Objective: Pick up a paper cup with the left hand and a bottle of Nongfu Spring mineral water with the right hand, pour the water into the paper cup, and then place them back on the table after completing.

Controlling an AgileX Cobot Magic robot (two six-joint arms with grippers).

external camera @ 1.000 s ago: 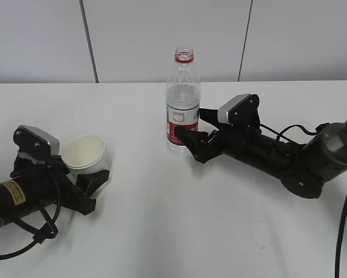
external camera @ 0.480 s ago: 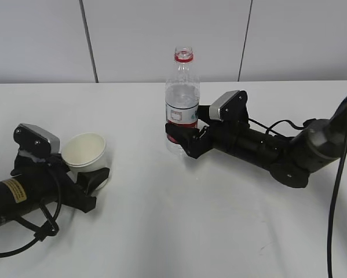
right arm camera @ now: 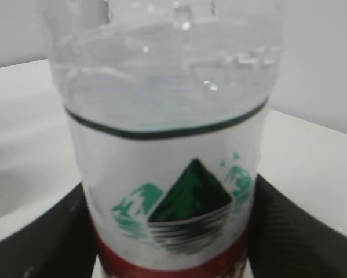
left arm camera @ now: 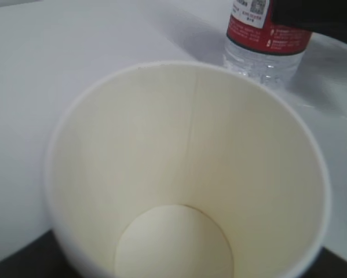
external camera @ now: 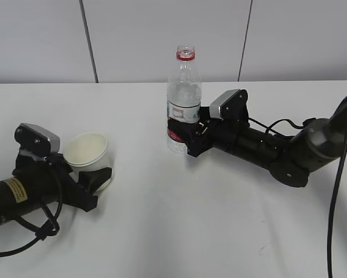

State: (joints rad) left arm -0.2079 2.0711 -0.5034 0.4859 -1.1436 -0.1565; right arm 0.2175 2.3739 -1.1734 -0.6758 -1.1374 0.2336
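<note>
While my right tool (external camera: pixel 182 134) clasps the one clear plastic mineral-water bottle (external camera: pixel 183 98) with the red-and-white label, its two black prongs flanking the label, the bottle stands upright and uncapped at mid-desk. The clear water (right arm camera: pixel 161 98) reaches just above the label. My left tool (external camera: pixel 98 178) grips the single white paper cup (external camera: pixel 87 151), empty inside, at the left of the plain white desk (external camera: pixel 179 231). Two arms, one bottle, one cup.

the right hand (external camera: pixel 182 134) has closed in around the bottle (external camera: pixel 183 104)
</note>
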